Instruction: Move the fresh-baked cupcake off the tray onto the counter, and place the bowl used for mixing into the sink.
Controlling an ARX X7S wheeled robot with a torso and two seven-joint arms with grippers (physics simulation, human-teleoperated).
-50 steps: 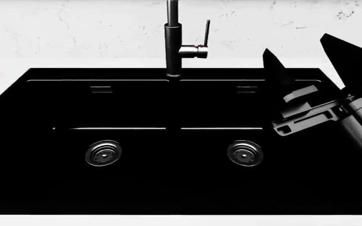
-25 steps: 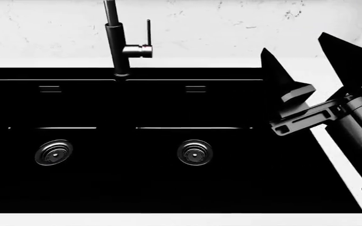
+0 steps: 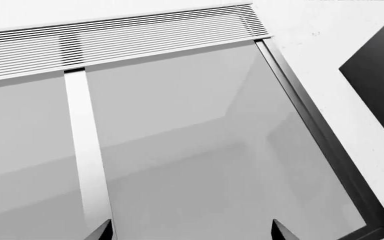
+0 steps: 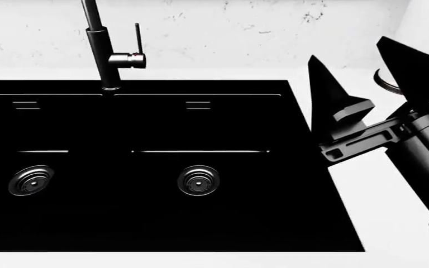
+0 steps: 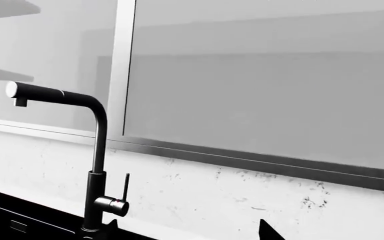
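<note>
The black double-basin sink (image 4: 274, 212) fills most of the head view, with the white counter (image 4: 382, 223) along its right side. My right gripper (image 4: 348, 50) hovers open over the sink's right edge, its dark fingers (image 4: 326, 95) spread wide with nothing between them. In the right wrist view that gripper (image 5: 187, 227) points at the marbled wall, with a corner of the sink (image 5: 5, 220) in view. My left gripper (image 3: 192, 231) is open and empty, facing glass panels. The cupcake, the tray and the bowl are out of view.
A tall dark faucet (image 4: 109, 56) rises behind the divider between the basins. Each basin has a round metal drain (image 4: 198, 180). A curved dark rim (image 4: 382, 81) peeks out behind my right finger on the far counter; what it belongs to is unclear.
The head view has swung right: sink and faucet slid left in the picture, the brown corner at the left edge dropped out, and white counter appeared on the right. My right gripper stays open.
</note>
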